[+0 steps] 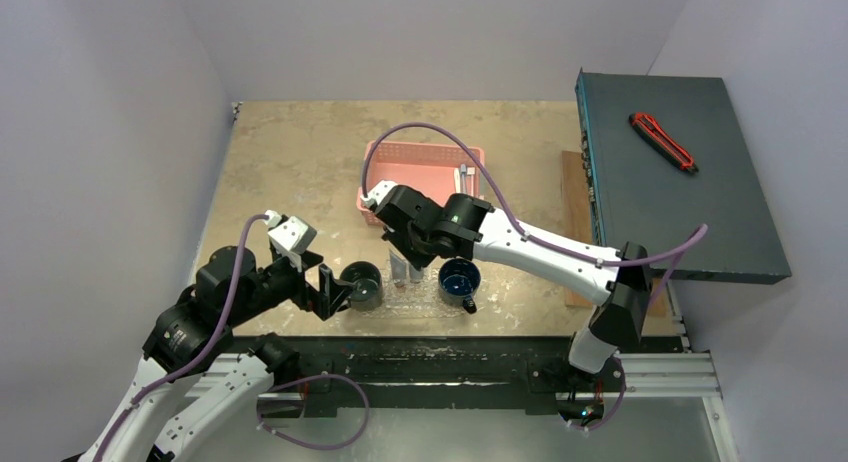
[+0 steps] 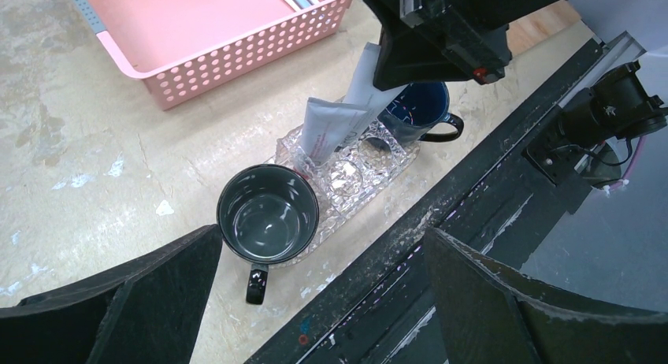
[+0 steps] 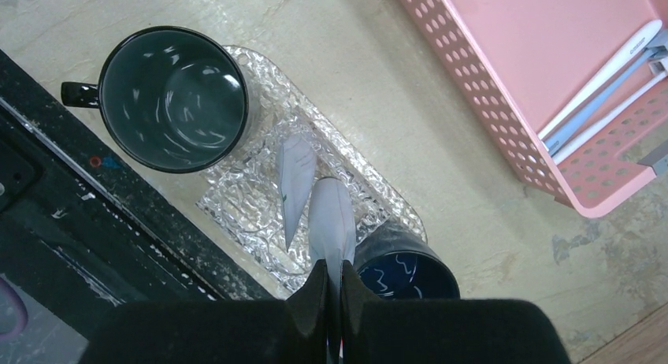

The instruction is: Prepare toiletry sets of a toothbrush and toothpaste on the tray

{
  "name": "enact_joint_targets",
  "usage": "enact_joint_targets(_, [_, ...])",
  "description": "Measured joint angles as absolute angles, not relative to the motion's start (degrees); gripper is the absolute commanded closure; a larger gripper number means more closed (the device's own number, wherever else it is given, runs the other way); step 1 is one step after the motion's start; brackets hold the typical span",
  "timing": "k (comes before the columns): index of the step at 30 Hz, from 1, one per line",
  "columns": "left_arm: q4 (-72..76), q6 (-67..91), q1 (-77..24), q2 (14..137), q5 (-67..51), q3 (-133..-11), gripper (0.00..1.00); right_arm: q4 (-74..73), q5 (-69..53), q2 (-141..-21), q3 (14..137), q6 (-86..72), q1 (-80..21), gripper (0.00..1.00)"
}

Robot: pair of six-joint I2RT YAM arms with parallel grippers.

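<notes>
Holding toothpaste tube (image 3: 331, 218) upright over glittery clear tray (image 3: 236, 214) by tabletop's near edge, with right gripper (image 3: 331, 284) clamped on its upper end, just beside second tube (image 3: 293, 183). Judging tube light, soft, slippery: pinching flat end, gently. Hovering left gripper (image 1: 335, 294), jaws spread, beside dark mug (image 1: 362, 285).

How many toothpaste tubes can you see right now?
2. The first tube sits on the tray; the second tube is pinched in the right gripper beside it. Others may be hidden.

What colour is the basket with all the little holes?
The basket is pink; the left wrist view shows it best.
</notes>
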State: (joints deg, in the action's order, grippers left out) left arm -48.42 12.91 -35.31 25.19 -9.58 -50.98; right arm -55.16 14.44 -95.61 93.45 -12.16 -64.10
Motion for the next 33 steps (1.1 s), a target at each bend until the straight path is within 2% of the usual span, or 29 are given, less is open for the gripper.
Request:
enact_joint_targets(28, [-48.5,12.9,-35.3,25.2,-9.3,-51.0,0.00,-49.6,12.7,-97.1,87.6,-13.1,-62.5,1.00])
enact_joint_targets(30, [-48.5,12.9,-35.3,25.2,-9.2,-51.0,0.00,-49.1,12.7,-97.0,87.3,-13.1,-62.5,0.92])
enact_joint_targets(33, [-48.5,12.9,-35.3,25.2,-9.0,-51.0,0.00,-48.4,12.6,-96.8,86.9,-13.5,-62.3,0.86])
